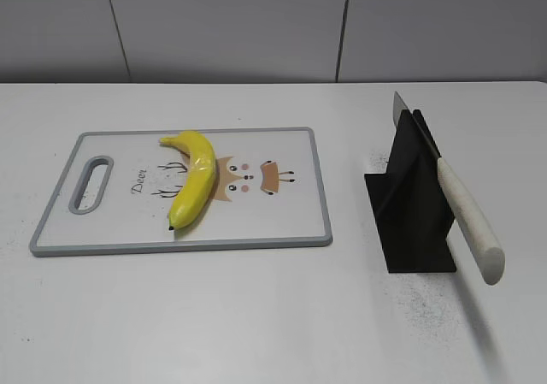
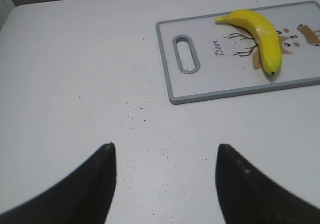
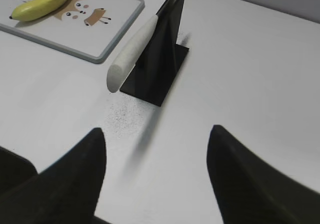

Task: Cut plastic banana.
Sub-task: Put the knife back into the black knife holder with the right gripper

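The plastic banana (image 1: pixel 193 177) lies left of centre in the exterior view, slantwise on the grey-rimmed cutting board (image 1: pixel 320 197), untouched. At the right, the knife (image 1: pixel 461 209) leans in a black stand (image 1: pixel 408 213), its pale handle jutting lower right. The likely trouble: the smooth rounded handle could slip or tip the light stand when grasped, and the glossy curved banana may roll under the blade unless steadied. The left pincer (image 2: pixel 165 176) and right pincer (image 3: pixel 155 171) both hang spread and empty above the matte white desk (image 1: pixel 256 316), which is speckled with dark specks.
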